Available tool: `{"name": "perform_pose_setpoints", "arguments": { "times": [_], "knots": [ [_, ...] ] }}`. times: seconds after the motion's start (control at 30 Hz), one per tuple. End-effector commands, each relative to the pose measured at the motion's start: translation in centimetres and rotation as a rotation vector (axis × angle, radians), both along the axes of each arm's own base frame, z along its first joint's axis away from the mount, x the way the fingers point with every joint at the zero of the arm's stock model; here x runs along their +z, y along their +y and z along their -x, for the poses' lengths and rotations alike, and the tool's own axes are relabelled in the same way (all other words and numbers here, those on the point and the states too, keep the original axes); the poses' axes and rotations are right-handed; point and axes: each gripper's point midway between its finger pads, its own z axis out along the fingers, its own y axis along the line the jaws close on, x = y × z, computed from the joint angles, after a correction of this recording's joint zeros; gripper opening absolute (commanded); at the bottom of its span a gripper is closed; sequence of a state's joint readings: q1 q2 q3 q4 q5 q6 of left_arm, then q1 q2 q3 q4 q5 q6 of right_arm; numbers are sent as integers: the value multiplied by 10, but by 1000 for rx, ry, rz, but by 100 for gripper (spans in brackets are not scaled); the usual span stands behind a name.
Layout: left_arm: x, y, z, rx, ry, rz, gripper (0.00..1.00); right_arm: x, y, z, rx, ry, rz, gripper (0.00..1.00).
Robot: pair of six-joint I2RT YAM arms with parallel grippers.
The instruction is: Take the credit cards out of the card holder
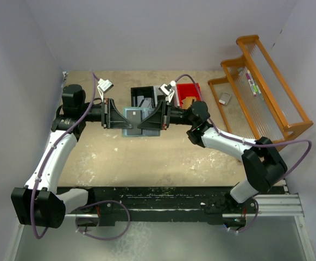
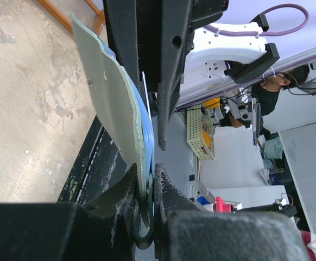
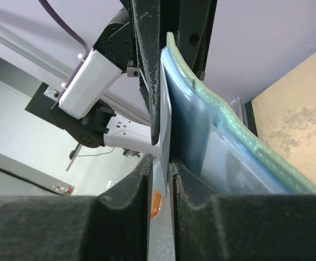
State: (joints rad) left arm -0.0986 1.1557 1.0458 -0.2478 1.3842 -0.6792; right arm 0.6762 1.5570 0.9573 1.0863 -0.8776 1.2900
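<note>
**Right claw on the card, left claw anchoring the holder**

The card holder [image 1: 133, 117] hangs between the two arms over the middle of the desk [image 1: 147, 157], just in front of the black bin [image 1: 146, 93]. It is soft stuff: the pale teal cover bows and curls in both wrist views, so by the look of it the holder will flex rather than resist a pull. The dark grey credit card [image 3: 165, 125] standing out of its pocket is thin, stiff and probably slick. The exposed edge is the only place to take it, flat on both faces.

And that is where the right claw [image 3: 160, 168] sits, jaws closed in on that edge, pads against either face as far as the wrist view shows. Opposite, the left claw [image 2: 147, 187] is clamped tight on the holder's far edge.

Both arms reach inward, forearms nearly level, claws facing each other nose to nose. A straight pull apart looks like the call. Any twist could bend the holder and jam the card.
</note>
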Motion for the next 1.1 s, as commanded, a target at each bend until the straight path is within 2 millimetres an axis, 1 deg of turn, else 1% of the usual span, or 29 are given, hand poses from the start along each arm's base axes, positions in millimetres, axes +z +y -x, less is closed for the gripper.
{"name": "perform_pose_setpoints", "arguments": {
  "times": [0.0, 0.07, 0.17, 0.3, 0.33, 0.37, 0.4, 0.43, 0.47, 0.5, 0.53, 0.57, 0.73, 0.8, 0.87, 0.9, 0.93, 0.97, 1.07],
  "knots": [
    [27, 1, 10, -32, -119, 25, 0, 17, -6, 14, 33, -35, -62, 16],
    [28, 2, 11, -33, -117, 27, 0, 17, -7, 15, 35, -39, -64, 11],
    [29, 2, 11, -34, -118, 29, 0, 18, -9, 17, 37, -45, -67, 6],
    [30, 2, 13, -36, -120, 30, 0, 22, -11, 19, 41, -53, -83, 6],
    [30, 2, 13, -37, -121, 30, 0, 24, -11, 19, 45, -56, -89, 9],
    [30, 2, 14, -38, -120, 30, 0, 26, -11, 19, 47, -58, -93, 15],
    [30, 2, 14, -38, -118, 31, 0, 27, -11, 18, 46, -56, -97, 24],
    [29, 2, 14, -38, -116, 30, 0, 29, -10, 16, 44, -54, -101, 31],
    [29, 2, 14, -38, -118, 30, 0, 30, -9, 14, 44, -52, -105, 35],
    [30, 2, 15, -38, -118, 31, 0, 33, -8, 13, 46, -52, -111, 36],
    [29, 2, 15, -38, -117, 31, 0, 35, -7, 11, 49, -51, -117, 36],
    [30, 2, 16, -39, -118, 31, 0, 37, -7, 10, 51, -51, -126, 33],
    [32, 2, 17, -44, -119, 33, 0, 39, -9, 6, 53, -38, -141, 13],
    [32, 2, 17, -44, -122, 33, 0, 38, -11, 3, 43, -30, -141, 8],
    [33, 2, 17, -47, -120, 34, 0, 37, -15, 1, 37, -24, -145, 7],
    [32, 2, 17, -47, -118, 34, 0, 37, -16, 0, 36, -23, -147, 9],
    [32, 2, 18, -47, -119, 34, 0, 37, -18, 0, 33, -23, -148, 17],
    [32, 2, 18, -47, -118, 34, 0, 39, -19, -1, 31, -25, -151, 20],
    [33, 2, 17, -47, -120, 35, 0, 41, -19, -2, 30, -27, -153, 21]
  ]
}}
